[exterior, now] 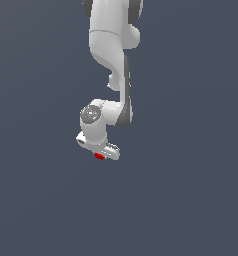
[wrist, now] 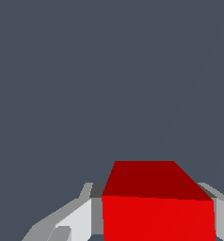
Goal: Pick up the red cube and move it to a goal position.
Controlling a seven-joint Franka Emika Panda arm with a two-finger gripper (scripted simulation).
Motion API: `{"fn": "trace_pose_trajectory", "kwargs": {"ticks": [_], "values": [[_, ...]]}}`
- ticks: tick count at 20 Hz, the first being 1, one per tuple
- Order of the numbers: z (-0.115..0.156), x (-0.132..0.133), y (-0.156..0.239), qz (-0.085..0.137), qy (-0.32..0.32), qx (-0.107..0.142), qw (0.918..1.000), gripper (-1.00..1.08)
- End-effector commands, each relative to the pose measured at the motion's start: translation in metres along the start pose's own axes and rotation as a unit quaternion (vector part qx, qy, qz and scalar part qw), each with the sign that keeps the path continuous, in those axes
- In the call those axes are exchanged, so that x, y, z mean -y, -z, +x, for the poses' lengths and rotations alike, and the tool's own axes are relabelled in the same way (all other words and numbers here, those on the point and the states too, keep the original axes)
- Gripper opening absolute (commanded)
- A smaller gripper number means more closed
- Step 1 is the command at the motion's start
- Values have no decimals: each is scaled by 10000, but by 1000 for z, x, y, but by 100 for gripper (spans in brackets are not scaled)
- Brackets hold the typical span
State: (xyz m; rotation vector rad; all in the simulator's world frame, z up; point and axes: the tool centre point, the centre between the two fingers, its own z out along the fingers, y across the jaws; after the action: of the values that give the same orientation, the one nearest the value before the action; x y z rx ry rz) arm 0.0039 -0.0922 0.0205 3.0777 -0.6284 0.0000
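Here is the white arm (exterior: 111,55) bending down from the top of the exterior view, and right at its tip the claw (exterior: 105,154) sits over the red cube (exterior: 99,156), which peeks out as a small red patch under the claw's lower edge, a touch toward the exterior view's left. From the wrist view the story is clearer: the red cube (wrist: 158,207) fills the space between the two pale fingers (wrist: 78,221), one finger hard against one side face and the other just showing at the opposite side. So the cube lies squarely in the claw, not ahead of it or off to one side, and the claw is drawn in narrow around it, no gap that I can make out on either face. I read that as a grip already made. A cube has no long axis to worry about; the fingers press on two opposite flat faces, which looks a sound hold. Whether the cube rests on the grey floor (exterior: 191,200) or hangs clear of it, I cannot tell, since the plain surface gives no shadow to judge by. No goal marker shows in either view, and there is no box, bowl or tray anywhere. To my eye the carry is the step in hand, and the main risk is the little cube slipping from the fingers.
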Motion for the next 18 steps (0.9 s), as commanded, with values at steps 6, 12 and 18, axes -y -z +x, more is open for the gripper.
{"fn": "trace_pose_trajectory", "kwargs": {"ticks": [6, 12, 18], "values": [[-12, -1, 6, 1, 3, 0, 10000, -100], [-34, -3, 17, 1, 3, 0, 10000, -100], [-63, -6, 31, 3, 4, 2, 10000, -100]]}}
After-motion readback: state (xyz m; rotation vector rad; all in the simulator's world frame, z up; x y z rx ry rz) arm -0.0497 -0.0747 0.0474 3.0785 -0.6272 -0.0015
